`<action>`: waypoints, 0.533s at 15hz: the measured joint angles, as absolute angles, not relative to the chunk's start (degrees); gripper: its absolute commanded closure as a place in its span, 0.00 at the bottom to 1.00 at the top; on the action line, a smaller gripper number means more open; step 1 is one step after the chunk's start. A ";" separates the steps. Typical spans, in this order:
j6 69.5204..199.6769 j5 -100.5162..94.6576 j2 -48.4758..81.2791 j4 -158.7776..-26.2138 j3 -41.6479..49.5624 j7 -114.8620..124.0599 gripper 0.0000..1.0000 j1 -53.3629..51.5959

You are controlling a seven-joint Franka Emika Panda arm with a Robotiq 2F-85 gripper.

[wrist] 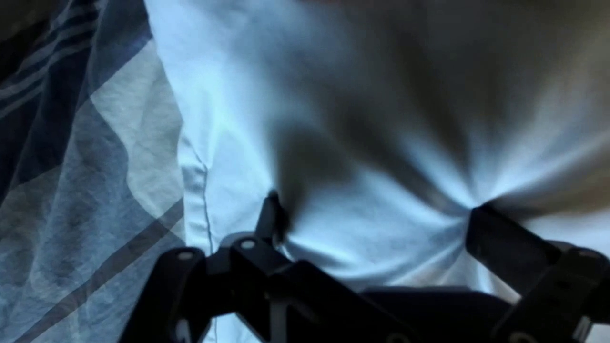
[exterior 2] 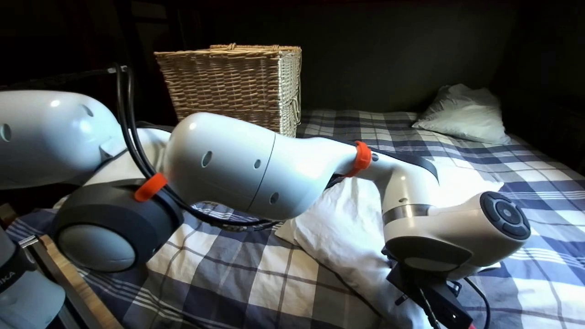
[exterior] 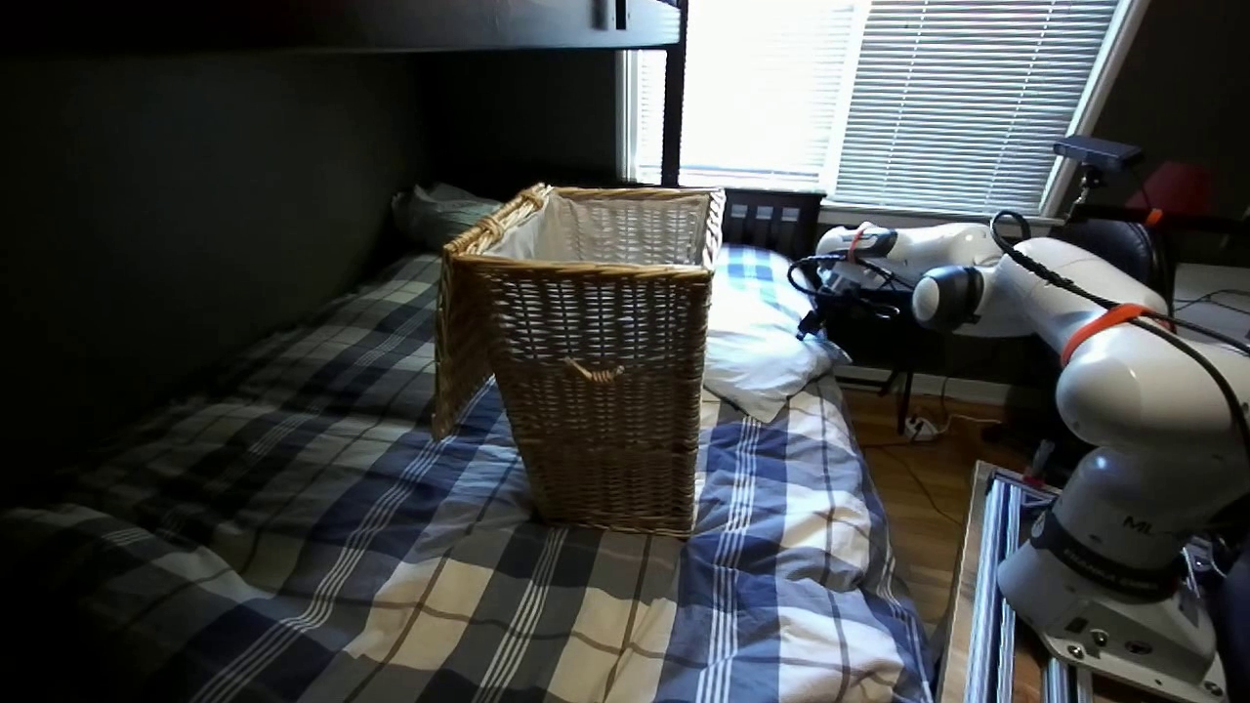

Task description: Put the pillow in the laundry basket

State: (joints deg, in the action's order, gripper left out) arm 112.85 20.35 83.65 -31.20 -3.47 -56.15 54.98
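1) claw [wrist: 376,205] in front, jaws spread apart, pressing into the white pillow [wrist: 343,119]
2) white pillow wrinkled on the plaid bedcover [exterior: 586,610], near the laundry basket [exterior: 610,420]
3) laundry basket standing upright, lid [exterior: 464,342] hanging open
4) second pillow [exterior 2: 464,114] farther off, near the dark wall [exterior 2: 388,77]

Under my pincer [wrist: 375,205], the pillow [wrist: 362,119] is showing smooth, matt cloth, creasing sharply at one fingertip [wrist: 500,243], while a stitched hem [wrist: 207,205] is running near the other. My fingers [wrist: 271,216] are looking hard and dull, like plastic. Beyond the hem, near my pincer, the bedcover [wrist: 95,190] is lying in soft, matt, wrinkled cloth. Well apart from my pincer, the laundry basket [exterior: 601,430] is standing rough in woven wicker, with a faint sheen, around a fabric lining [exterior: 527,236]. Leading to my pincer, my arm [exterior 2: 256,169] is gleaming in smooth, glossy casing, and duller bands [exterior 2: 151,187] are wrapping it.
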 measured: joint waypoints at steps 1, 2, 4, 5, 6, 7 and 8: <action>111.43 20.32 84.53 -30.05 -4.01 -56.15 0.26 55.06; 109.75 20.26 85.28 -28.90 -4.49 -56.15 0.34 55.11; 107.48 20.23 85.35 -28.61 -5.21 -55.95 0.48 55.13; 105.98 20.05 85.14 -28.45 -5.39 -55.31 0.56 55.08; 104.43 19.80 84.86 -28.21 -5.47 -54.65 0.62 54.99; 102.43 19.38 84.79 -27.29 -5.50 -53.63 0.71 54.86; 100.14 18.88 84.81 -26.04 -5.51 -52.34 0.77 54.69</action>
